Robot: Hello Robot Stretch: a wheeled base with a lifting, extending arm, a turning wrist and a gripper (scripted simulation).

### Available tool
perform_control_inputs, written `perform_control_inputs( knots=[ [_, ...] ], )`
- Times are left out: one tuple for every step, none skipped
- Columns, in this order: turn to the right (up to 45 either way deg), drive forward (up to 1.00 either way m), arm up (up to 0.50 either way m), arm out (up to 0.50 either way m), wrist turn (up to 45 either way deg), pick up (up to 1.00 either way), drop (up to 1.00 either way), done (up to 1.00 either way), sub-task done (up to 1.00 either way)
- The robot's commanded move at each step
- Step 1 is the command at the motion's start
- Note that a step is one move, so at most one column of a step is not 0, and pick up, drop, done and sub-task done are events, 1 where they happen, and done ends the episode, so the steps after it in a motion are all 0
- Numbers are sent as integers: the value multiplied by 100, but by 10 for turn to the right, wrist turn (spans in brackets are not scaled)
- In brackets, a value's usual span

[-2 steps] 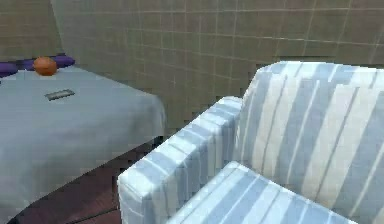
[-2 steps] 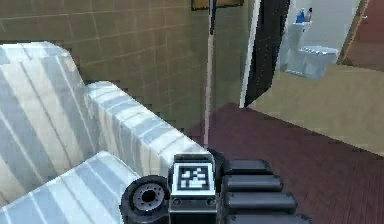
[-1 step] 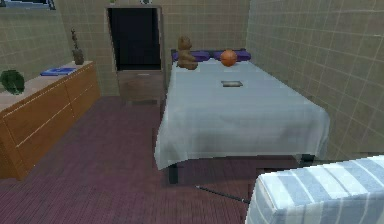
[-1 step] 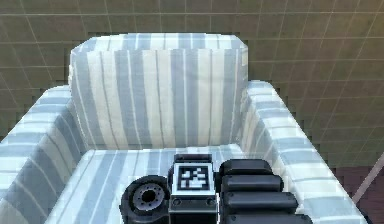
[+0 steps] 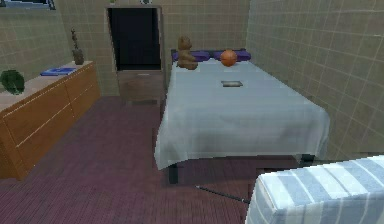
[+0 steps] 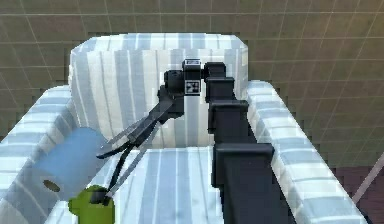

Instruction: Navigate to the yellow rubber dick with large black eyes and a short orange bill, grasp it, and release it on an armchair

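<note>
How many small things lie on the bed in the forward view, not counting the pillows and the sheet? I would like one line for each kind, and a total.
Orange ball: 1
Brown seated figure, perhaps a teddy bear: 1
Small flat dark item: 1
Total: 3

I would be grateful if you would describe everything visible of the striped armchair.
The armchair is upholstered in what looks like soft fabric with pale blue and white stripes. It has a broad rounded backrest, two padded arms and a flat seat, and it stands upright before a tiled wall. The robot's arm reaches over the seat, with the gripper towards the picture's left. A small yellow-green thing shows at the seat's near left; whether it rests there cannot be told.
</note>
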Motion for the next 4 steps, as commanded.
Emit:
perform_control_inputs(
  knots=[
    [0, 0, 0, 0, 450, 0, 0, 0, 0],
    [0, 0, 0, 0, 450, 0, 0, 0, 0],
    [0, 0, 0, 0, 330, 0, 0, 0, 0],
    [0, 0, -18, 0, 0, 0, 0, 0, 0]
  ],
)
